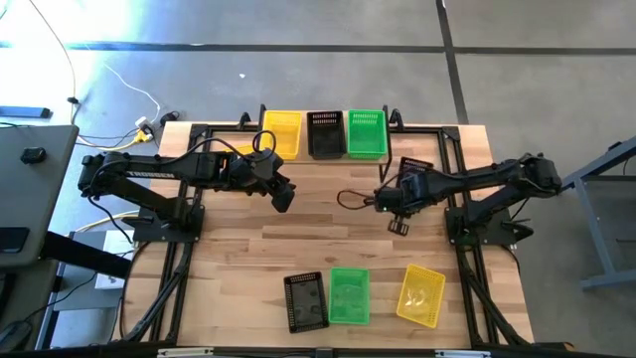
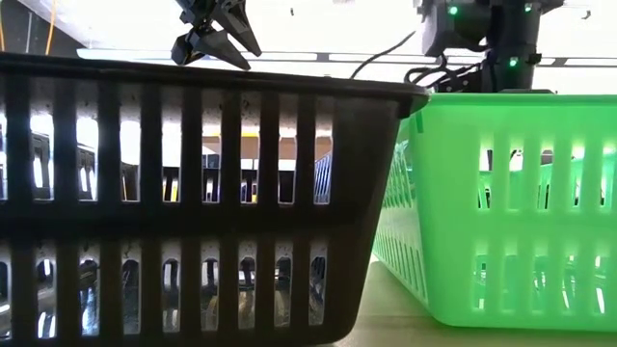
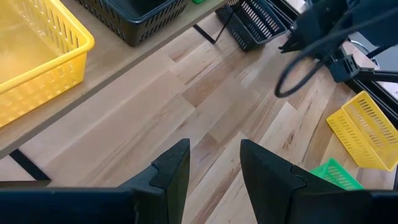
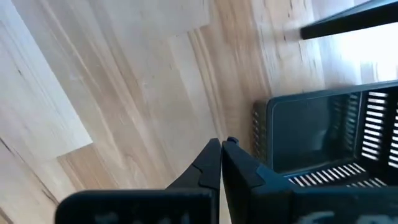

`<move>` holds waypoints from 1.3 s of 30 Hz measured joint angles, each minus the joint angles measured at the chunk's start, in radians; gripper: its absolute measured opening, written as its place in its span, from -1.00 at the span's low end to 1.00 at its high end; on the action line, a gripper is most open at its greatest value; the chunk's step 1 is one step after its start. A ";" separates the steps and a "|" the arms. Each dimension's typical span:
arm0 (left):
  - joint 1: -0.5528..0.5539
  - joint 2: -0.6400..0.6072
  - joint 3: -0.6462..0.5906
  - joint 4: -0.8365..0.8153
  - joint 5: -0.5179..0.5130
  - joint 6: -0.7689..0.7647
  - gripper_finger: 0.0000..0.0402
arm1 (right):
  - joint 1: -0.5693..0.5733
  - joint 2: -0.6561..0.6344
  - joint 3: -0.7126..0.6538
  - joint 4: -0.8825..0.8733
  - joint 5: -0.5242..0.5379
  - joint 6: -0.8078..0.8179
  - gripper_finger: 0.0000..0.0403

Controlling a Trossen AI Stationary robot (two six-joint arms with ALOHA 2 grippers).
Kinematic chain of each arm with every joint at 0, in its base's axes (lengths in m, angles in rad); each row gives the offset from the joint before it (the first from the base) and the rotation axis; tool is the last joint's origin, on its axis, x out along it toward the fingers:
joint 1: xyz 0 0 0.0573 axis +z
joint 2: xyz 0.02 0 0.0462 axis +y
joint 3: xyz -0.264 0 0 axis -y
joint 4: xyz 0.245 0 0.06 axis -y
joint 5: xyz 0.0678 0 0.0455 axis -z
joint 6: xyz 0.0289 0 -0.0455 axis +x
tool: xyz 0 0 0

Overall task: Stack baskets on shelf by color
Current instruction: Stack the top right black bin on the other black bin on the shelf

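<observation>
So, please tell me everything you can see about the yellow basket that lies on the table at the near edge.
The loose yellow basket is a small rectangular tray of glossy plastic with slotted, mesh-like sides. It sits open side up on the wooden table, turned at an angle. It looks empty. It lies right of the green basket, apart from it, and neither gripper touches it.
</observation>
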 joint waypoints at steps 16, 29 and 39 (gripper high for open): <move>0.000 0.000 0.000 0.000 0.000 0.000 -0.35 | 0.001 0.000 -0.027 -0.091 0.115 0.070 -0.48; 0.000 0.000 0.000 0.000 0.001 0.000 -0.35 | -0.012 0.000 -0.133 -0.008 0.160 0.073 -0.29; 0.000 0.000 0.000 0.000 0.000 0.000 -0.35 | -0.071 0.000 -0.207 0.048 0.157 0.062 -0.30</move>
